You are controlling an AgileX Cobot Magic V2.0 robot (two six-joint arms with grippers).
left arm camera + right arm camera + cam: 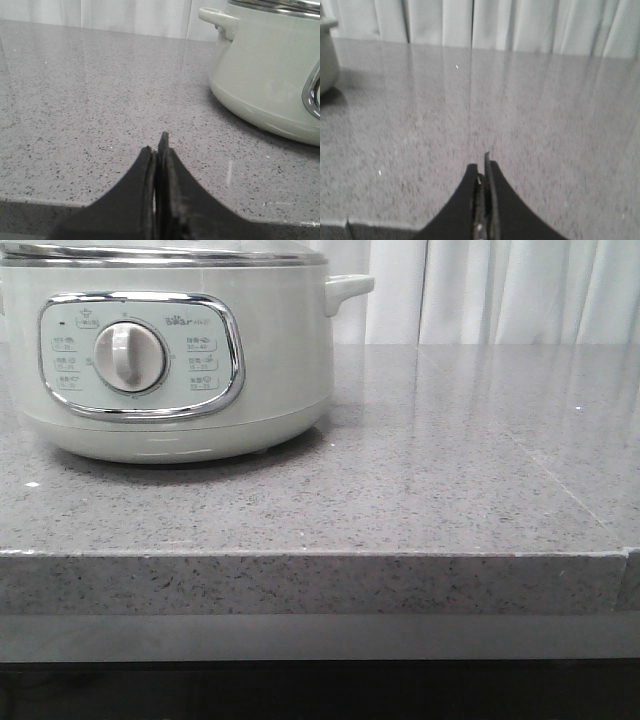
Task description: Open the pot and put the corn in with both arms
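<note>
The pale-green pot [170, 350] stands on the grey stone counter [420, 500] at the left, its lid on, with a chrome-framed panel and white dial [130, 356] facing me. It also shows in the left wrist view [270, 75] and at the edge of the right wrist view [326, 55]. My left gripper [158, 145] is shut and empty, low at the counter's front edge, apart from the pot. My right gripper [484, 167] is shut and empty over the front edge, farther from the pot. The corn is out of view. Neither gripper shows in the front view.
White curtains [500, 290] hang behind the counter. The counter's front edge [320, 555] runs across the front view, with a seam at its right end [627, 560]. The pot's side handle [345, 288] sticks out to the right.
</note>
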